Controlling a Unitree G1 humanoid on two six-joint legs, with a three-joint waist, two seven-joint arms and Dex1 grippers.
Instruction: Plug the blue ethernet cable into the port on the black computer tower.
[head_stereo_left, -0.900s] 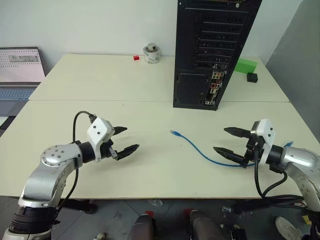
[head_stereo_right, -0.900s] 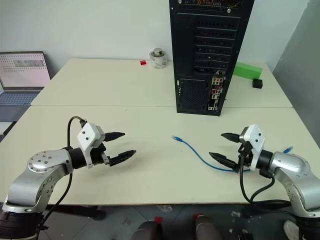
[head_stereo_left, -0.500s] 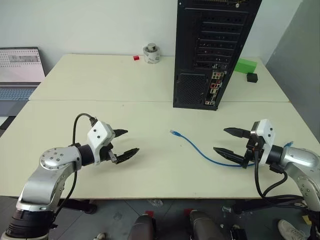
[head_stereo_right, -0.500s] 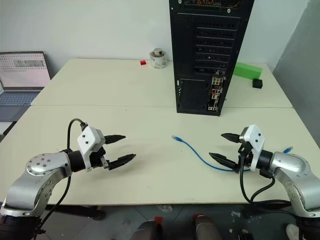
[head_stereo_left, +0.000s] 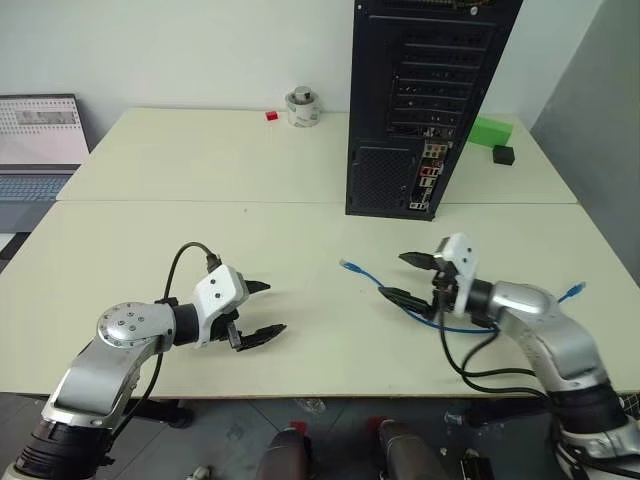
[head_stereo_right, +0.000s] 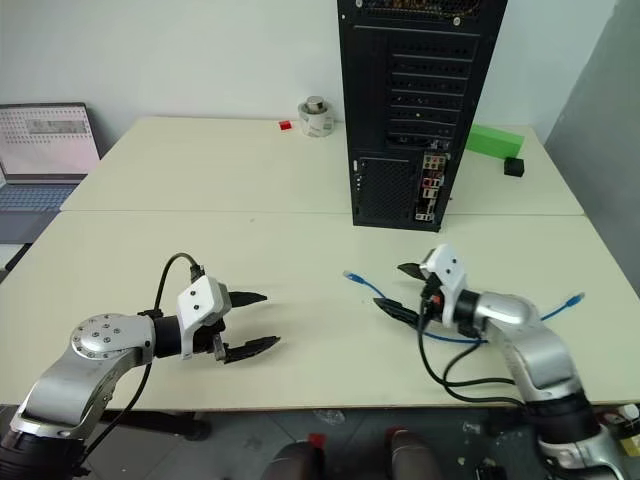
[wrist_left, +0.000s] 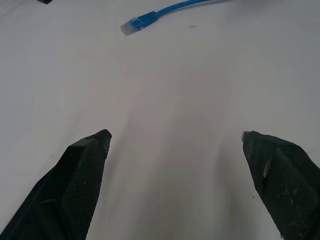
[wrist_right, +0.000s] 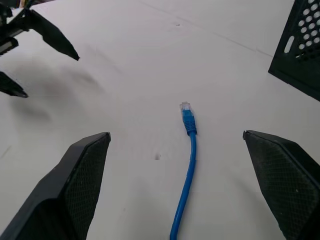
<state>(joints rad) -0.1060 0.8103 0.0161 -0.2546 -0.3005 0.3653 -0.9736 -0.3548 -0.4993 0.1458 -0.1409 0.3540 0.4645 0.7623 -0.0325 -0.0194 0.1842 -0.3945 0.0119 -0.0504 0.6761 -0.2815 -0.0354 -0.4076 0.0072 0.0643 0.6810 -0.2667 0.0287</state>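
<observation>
Both grippers wide open, holding nothing. Left gripper (head_stereo_left: 262, 312) hovers near the table's (head_stereo_left: 300, 180) front edge, black tapered fingers apart over bare matte cream top. Right gripper (head_stereo_left: 405, 278) sits further in, jaws spread either side of the blue ethernet cable (head_stereo_left: 400, 305), not touching it. Cable is thin, glossy, lying in a loose curve on the table; one clear plug (wrist_right: 185, 107) points toward the table centre, the other end (head_stereo_left: 572, 291) is near the right edge. Right wrist view shows the plug's moulded boot and the tower's perforated corner. The black computer tower (head_stereo_left: 425, 100) stands upright past the table seam, rear facing us: slotted covers, mesh vent, coloured connector strip (head_stereo_left: 428, 178).
</observation>
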